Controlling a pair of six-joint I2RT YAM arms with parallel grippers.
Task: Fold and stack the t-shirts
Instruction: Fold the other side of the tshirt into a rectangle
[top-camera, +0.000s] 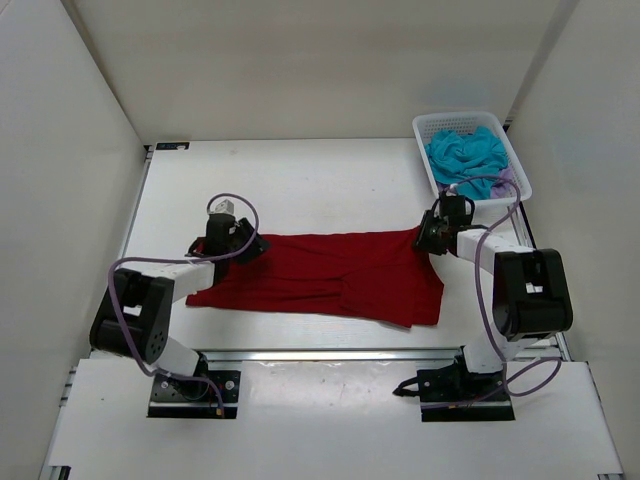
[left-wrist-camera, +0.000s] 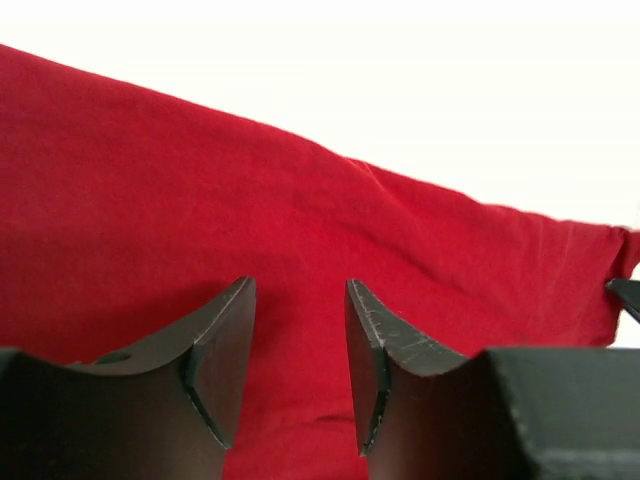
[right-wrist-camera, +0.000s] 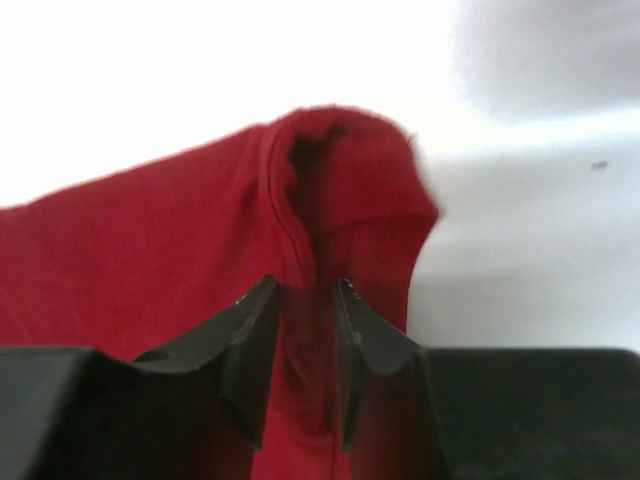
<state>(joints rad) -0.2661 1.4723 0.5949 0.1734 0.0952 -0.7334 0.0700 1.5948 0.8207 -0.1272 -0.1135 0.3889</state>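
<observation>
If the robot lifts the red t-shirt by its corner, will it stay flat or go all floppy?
Probably floppy: the red t-shirt lies limp and wrinkled, and bunches into a fold between the right hand's part-open fingers. It would likely drape, not roll. It looks thin, so probably light.

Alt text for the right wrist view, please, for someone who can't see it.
The right gripper has a bunched, seamed edge of the red t-shirt between its two dark, part-open fingers. The rest of the shirt spreads to the left over the white table, which is blurred.
</observation>
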